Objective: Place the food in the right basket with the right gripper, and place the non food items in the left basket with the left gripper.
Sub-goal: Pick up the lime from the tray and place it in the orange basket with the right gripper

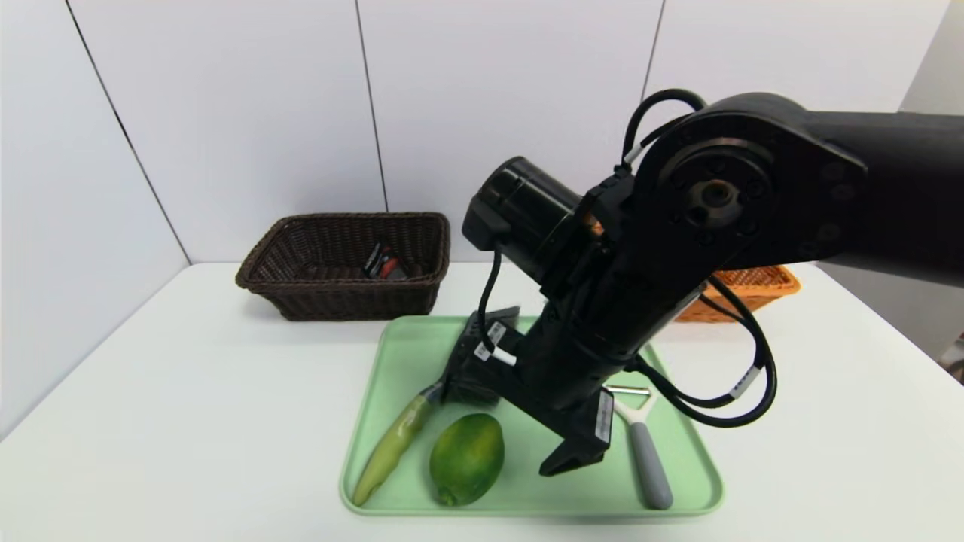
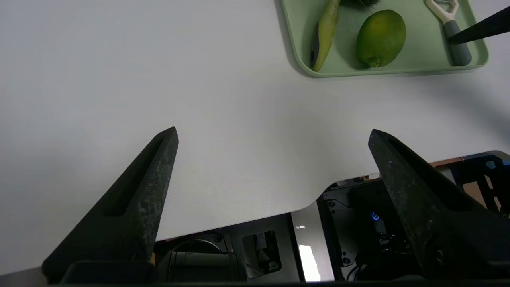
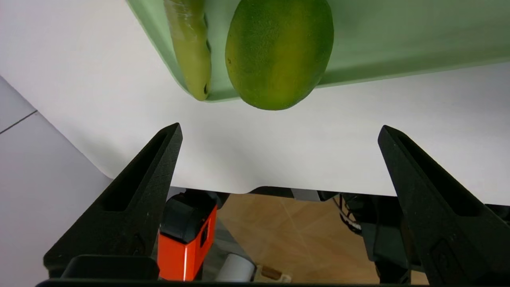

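Green fruit (image 1: 466, 458) sits on tray (image 1: 520, 510); right gripper (image 3: 281, 125) above, fingers wide, likely to straddle it.

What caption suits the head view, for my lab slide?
Right gripper, open, hovers over the green tray near a green fruit; a peeler lies nearby.

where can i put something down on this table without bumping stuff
Best bets: the white table left of the green tray, before the dark basket, and the strip right of the tray. Crowded: the tray's left half, with brush, green fruit and right tool above.
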{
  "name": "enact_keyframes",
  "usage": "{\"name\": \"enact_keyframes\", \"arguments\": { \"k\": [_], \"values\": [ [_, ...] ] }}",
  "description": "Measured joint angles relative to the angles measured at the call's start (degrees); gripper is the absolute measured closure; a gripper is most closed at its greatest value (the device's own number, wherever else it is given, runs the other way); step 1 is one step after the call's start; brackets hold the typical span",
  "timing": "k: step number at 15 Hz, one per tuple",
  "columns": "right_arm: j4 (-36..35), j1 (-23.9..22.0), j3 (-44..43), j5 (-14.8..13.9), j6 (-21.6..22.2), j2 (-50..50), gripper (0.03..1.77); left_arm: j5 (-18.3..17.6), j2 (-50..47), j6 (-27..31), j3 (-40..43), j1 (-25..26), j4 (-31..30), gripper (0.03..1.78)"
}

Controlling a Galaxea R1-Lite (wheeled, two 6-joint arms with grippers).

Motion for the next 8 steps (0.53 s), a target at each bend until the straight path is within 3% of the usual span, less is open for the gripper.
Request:
{"name": "enact_keyframes", "arguments": {
  "k": [8],
  "values": [
    [-2.3,-0.2,0.0,1.1,0.9,6.1,0.11,0.2,-0.5,0.2,-0.2,0.0,-0.2,0.12]
  ]
}}
